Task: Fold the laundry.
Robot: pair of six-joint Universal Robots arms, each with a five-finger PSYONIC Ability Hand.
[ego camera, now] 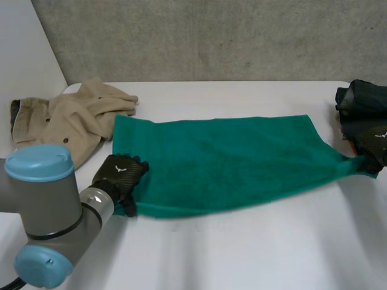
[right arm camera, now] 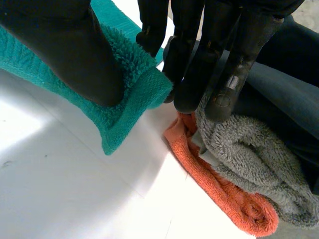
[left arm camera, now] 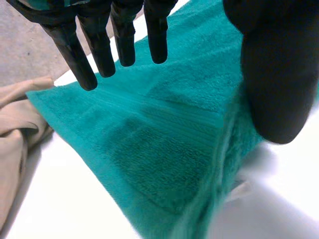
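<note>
Green towel (ego camera: 217, 163) lies spread flat on the white counter (ego camera: 242, 254), its first fold not yet made. The right hand (right arm camera: 75, 50) pinches a right-end corner between thumb and fingers, just beside a folded pile (right arm camera: 249, 149). The left hand (left arm camera: 274, 74) sits at the near-left corner, fingers straight and wide. Next, I judge, it must close on that corner before both lift

L arm (ego camera: 42, 211), near left: grey cyl. joints w/ light-blue round caps, silver wrist ring. L hand (ego camera: 118, 175): black, carbon-weave back, small white logo. R hand (ego camera: 372, 145): same black, white logo. Fingers (left arm camera: 124, 40) slim, matte black, segmented; thumb (left arm camera: 276, 74) fat, rounded.
</note>
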